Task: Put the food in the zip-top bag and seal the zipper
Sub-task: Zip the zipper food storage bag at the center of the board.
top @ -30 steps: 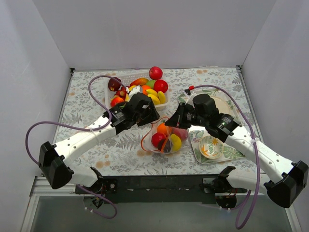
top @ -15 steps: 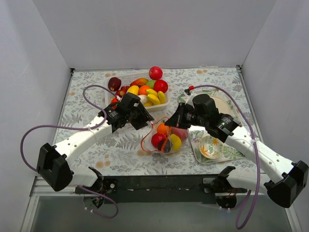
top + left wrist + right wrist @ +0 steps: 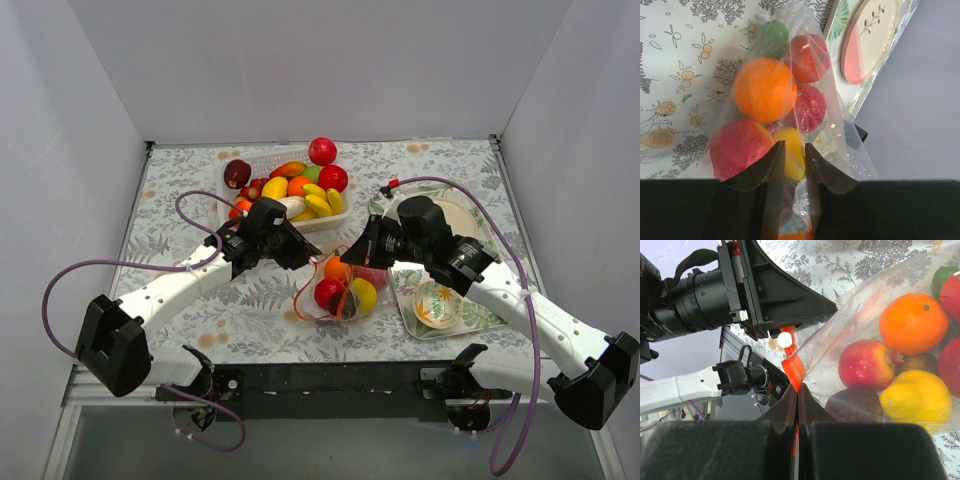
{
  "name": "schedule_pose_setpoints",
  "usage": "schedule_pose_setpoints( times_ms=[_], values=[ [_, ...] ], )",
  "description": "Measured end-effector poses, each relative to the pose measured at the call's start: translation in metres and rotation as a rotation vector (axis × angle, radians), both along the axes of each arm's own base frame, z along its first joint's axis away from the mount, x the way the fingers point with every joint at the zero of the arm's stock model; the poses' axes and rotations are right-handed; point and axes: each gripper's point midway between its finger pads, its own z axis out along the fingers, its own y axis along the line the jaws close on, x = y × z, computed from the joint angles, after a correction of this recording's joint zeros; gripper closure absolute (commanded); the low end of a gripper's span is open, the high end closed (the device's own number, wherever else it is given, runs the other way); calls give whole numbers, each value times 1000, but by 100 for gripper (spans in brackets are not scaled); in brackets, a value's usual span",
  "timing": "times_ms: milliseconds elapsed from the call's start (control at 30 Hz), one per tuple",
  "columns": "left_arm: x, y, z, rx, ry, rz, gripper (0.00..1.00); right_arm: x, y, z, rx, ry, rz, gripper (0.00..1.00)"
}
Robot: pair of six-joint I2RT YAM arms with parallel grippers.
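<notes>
The zip-top bag [image 3: 340, 288] lies mid-table, holding food: an orange [image 3: 762, 90], red fruits [image 3: 807, 105], a yellow lemon [image 3: 915, 397] and a dark purple piece [image 3: 855, 405]. My left gripper [image 3: 303, 262] is at the bag's left edge; in the left wrist view its jaws [image 3: 794, 147] stand narrowly apart, with bag film and the red-orange zipper [image 3: 790, 234] pinched between them. My right gripper [image 3: 366, 254] is at the bag's right edge. In the right wrist view it [image 3: 798, 390] is shut flat on the zipper [image 3: 794, 371], beside a small white slider [image 3: 785, 339].
A white slatted basket [image 3: 336, 218] of more toy fruit stands behind the bag. A red apple [image 3: 322, 150] sits by it and a dark fruit [image 3: 237, 173] lies in it. A tray [image 3: 405, 300] with a small bowl [image 3: 437, 304] and a pink-and-cream plate [image 3: 867, 35] lies on the right.
My left gripper has come down a little and turned. The bag's left edge has shifted slightly. The right arm has stayed put.
</notes>
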Motion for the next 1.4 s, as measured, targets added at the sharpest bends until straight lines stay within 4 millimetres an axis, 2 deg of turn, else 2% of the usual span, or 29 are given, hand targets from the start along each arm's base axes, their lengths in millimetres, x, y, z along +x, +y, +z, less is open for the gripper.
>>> schedule_pose_setpoints(
  times_ms=[67,200,533,667,867,1000,1167,1400],
  values=[
    [0,-1,2,-10,2,3,91,0,0,-1,-3,-1,3,99],
    [0,0,8,-25,-7,8,100,-2,-2,-3,-15,-4,9,99],
    [-7,21,38,-26,-87,65,100,-5,-8,-7,-55,-15,20,97],
    [-9,37,42,15,-110,116,100,-5,-8,-9,-77,-22,34,80],
    [-9,54,32,92,-102,170,100,-7,-8,-13,-124,-48,65,57],
    [-6,63,29,127,-111,203,100,-9,-12,-14,-172,-97,91,51],
    [-2,67,27,151,-115,223,100,-25,-17,-15,-243,-185,161,47],
    [2,67,20,180,-100,230,100,-68,-14,-22,-351,-307,275,47]
  ],
)
